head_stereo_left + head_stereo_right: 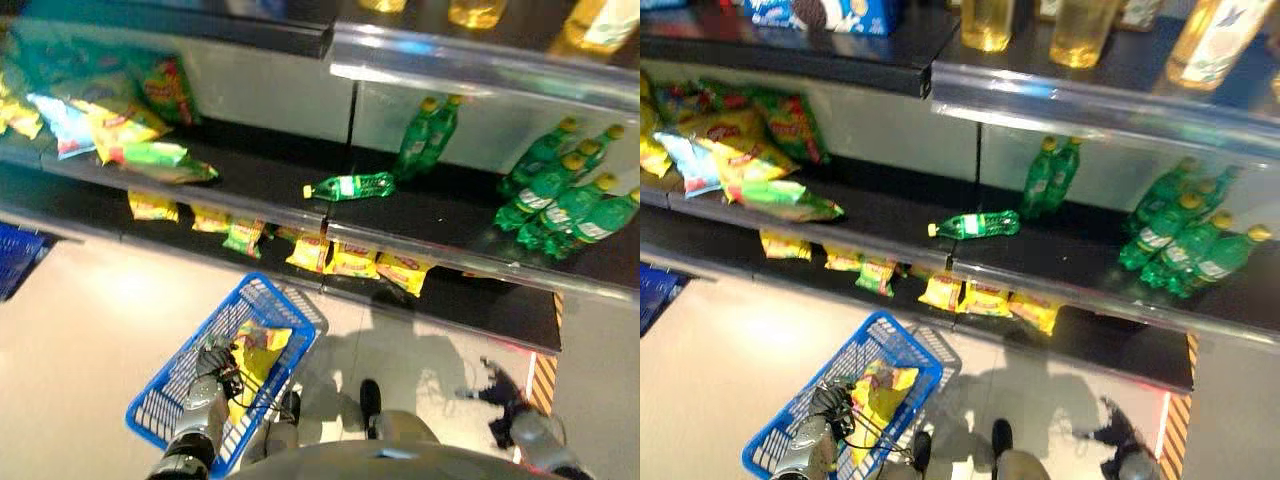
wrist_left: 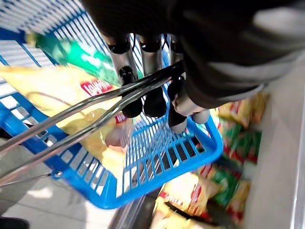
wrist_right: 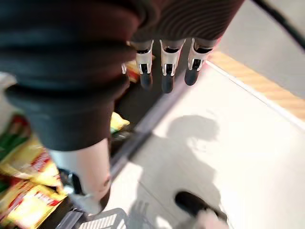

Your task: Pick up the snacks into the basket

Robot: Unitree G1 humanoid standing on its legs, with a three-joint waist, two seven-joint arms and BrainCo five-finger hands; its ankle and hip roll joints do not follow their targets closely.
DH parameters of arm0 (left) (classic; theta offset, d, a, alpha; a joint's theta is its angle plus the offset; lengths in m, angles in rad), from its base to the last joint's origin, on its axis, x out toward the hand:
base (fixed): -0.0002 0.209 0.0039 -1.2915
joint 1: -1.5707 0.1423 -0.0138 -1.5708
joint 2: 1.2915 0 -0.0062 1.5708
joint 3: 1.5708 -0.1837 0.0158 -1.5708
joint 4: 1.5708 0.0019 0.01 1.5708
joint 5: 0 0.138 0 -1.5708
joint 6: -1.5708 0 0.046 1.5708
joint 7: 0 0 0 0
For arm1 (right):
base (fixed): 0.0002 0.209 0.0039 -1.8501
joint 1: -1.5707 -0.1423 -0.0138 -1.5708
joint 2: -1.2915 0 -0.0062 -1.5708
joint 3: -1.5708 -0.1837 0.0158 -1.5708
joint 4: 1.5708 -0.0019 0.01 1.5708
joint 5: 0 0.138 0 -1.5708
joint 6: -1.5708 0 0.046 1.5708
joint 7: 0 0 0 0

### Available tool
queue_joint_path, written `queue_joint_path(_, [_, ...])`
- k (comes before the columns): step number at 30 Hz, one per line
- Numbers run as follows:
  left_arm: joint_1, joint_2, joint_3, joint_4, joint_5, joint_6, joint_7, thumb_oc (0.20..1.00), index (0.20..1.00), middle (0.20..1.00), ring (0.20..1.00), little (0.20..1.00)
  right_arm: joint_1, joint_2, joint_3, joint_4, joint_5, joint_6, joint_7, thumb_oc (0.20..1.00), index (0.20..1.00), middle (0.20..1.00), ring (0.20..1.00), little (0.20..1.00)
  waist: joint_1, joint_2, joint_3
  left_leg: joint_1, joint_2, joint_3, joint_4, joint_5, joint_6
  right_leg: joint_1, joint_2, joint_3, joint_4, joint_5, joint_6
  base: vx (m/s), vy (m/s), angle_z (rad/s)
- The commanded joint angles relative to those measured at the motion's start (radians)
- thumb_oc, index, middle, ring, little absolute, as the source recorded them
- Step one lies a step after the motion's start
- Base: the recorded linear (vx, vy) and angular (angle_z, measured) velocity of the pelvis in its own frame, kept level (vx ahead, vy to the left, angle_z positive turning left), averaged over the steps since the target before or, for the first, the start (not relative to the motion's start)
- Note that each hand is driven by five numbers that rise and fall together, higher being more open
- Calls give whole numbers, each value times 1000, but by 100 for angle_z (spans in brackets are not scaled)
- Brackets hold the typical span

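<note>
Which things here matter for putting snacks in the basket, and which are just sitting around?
Job: blue basket held by the left hand; yellow snack bag inside it; snack bags on the bottom shelf; right hand, open.

Lying about: toppled green bottle; standing green bottles.

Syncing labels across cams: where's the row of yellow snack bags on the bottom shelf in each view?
Left eye view: yellow snack bags mid-frame on the bottom shelf, beyond the blue basket.
Right eye view: same spot, bags mid-frame.
Left wrist view: bags past the basket's far rim, beyond the left hand.
Right wrist view: bags beside the right hand.
Shared landmark: the basket, just in front of the bags.
</note>
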Motion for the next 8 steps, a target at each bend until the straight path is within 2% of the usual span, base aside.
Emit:
queue_joint_path(1, [56,23,-73,98,124,18,-25,200,200,200,200,200,-49,-17,-23,86,153,-13,-54,1000,1000,1000,1000,1000,6,5,-62,-51,-69,38,43,-43,8,-37,-23,16,16,-41,96,85,-4,-30])
queue_joint_path(2, [56,23,-73,98,124,18,-25,200,200,200,200,200,-49,-17,-23,86,153,-13,-54,1000,1000,1000,1000,1000,7,6,-61,-51,-69,38,43,-43,8,-37,-23,16,16,-41,96,110,-6,-29])
queue_joint_path(4, [50,13,-43,253,144,44,-9,200,200,200,200,200,-70,-11,-89,232,175,16,-99,1000,1000,1000,1000,1000,3,10,-87,-27,-65,48,43,-55,10,-13,-19,20,9,-44,94,123,-22,-15])
queue_joint_path(8, [63,13,-36,260,120,31,-34,200,200,200,200,200,-71,-1,-74,245,201,20,-74,1000,1000,1000,1000,1000,5,11,-102,-9,-61,52,41,-61,12,3,-17,22,7,-47,91,55,-21,-13])
